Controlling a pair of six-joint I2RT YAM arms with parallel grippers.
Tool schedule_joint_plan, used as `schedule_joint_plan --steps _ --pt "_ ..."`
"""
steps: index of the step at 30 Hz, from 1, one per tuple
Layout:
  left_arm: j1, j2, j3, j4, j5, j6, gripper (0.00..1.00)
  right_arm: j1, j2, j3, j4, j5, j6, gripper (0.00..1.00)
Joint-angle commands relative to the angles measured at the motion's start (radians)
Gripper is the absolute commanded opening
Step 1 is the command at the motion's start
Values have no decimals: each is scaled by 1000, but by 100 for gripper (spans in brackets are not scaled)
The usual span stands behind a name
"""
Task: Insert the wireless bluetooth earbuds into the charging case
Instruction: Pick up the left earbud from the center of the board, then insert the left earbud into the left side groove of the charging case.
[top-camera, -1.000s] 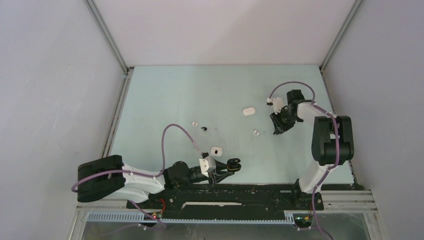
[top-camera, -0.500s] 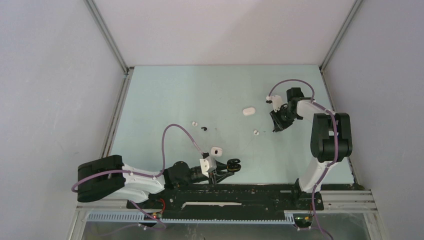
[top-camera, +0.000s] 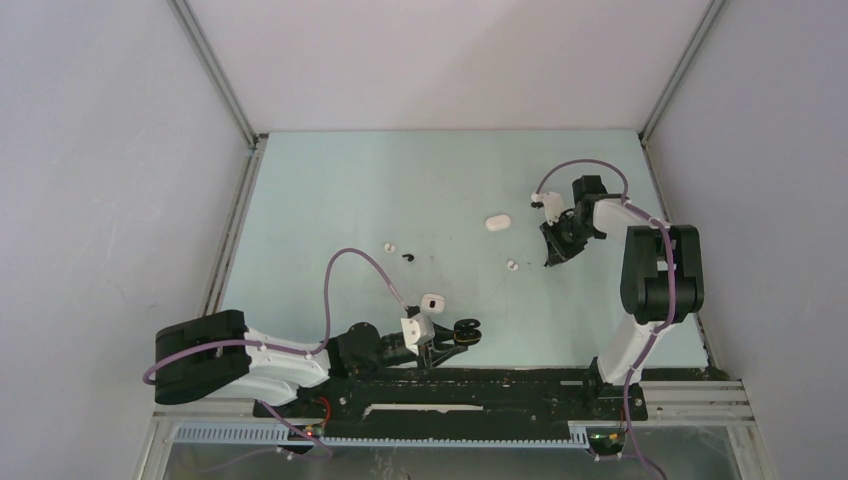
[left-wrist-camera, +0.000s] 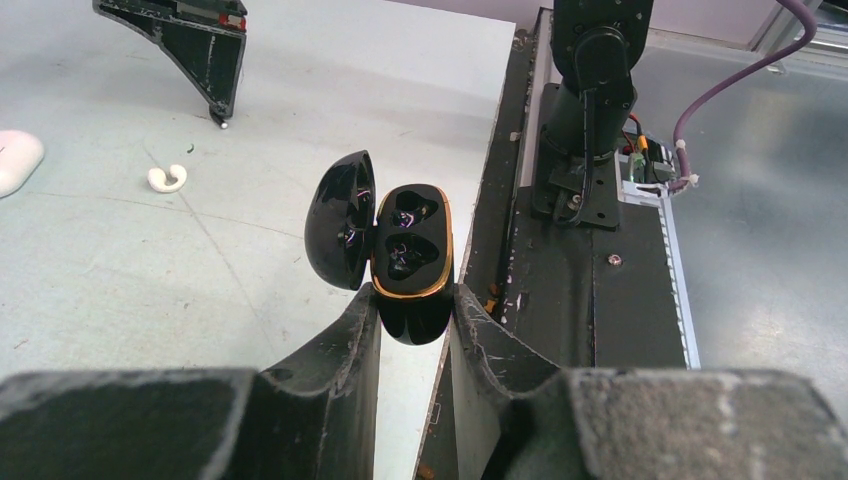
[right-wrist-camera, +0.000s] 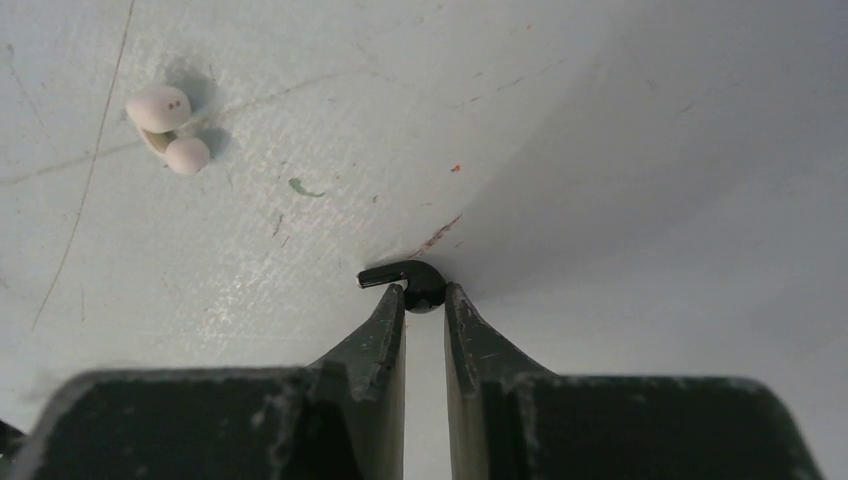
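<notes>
Charging case (left-wrist-camera: 412, 248), black, lid open, sockets empty, clamped in left gripper (left-wrist-camera: 413, 297) at near worktop (left-wrist-camera: 200, 260) edge, black earbud (right-wrist-camera: 388, 274) pinched between narrowly parted right gripper (right-wrist-camera: 425, 292) fingers near right edge

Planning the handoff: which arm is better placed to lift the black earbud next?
Right: the right gripper pinches the black earbud, while the left gripper is busy holding the open black case.

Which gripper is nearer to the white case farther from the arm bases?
Right. The right gripper, pinching a black earbud, is beside the white case; the left gripper, holding an open black case, is near the table's front edge.
</notes>
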Motion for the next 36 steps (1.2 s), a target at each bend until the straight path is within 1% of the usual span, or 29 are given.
schedule_joint_plan --steps 1,5,8,11,14,15,16,17,21,24,26,29,30,32,34,36 --pt "-4 -11 9 48 -22 -14 0 -6 -86 7 -63 -44 2 11" --pt "-4 1 18 41 -41 -16 0 5 -260 -29 -98 -57 1 10" --pt "-4 21 33 35 -76 -21 0 47 -423 -51 -136 -57 1 9" --pt "-4 57 53 50 -135 -35 0 136 -564 -72 -144 -25 4 9" --pt "-4 91 85 55 -156 -41 0 240 -689 -88 -114 47 12 7" --pt "-4 98 95 53 -158 -42 0 269 -723 -91 -99 68 11 6" --pt "-4 104 104 53 -160 -43 0 293 -756 -91 -83 82 8 0" --pt "-4 110 113 51 -159 -44 0 312 -785 -91 -61 100 6 0" --pt "-4 133 148 43 -156 -45 0 362 -866 -89 40 148 -35 0" --pt "-4 140 164 35 -179 -53 0 397 -888 -67 94 176 -85 0" --pt "-4 144 174 27 -198 -57 0 413 -876 -33 104 187 -129 0" --pt "-4 148 198 5 -211 -56 0 452 -861 -1 123 230 -242 0" --pt "-4 150 206 0 -214 -55 0 468 -865 4 131 249 -301 0" --pt "-4 154 223 -9 -222 -53 0 503 -892 4 140 277 -364 0" --pt "-4 157 231 -4 -237 -52 0 549 -934 4 125 288 -392 0" --pt "-4 154 230 14 -257 -55 0 605 -990 3 88 289 -384 0"
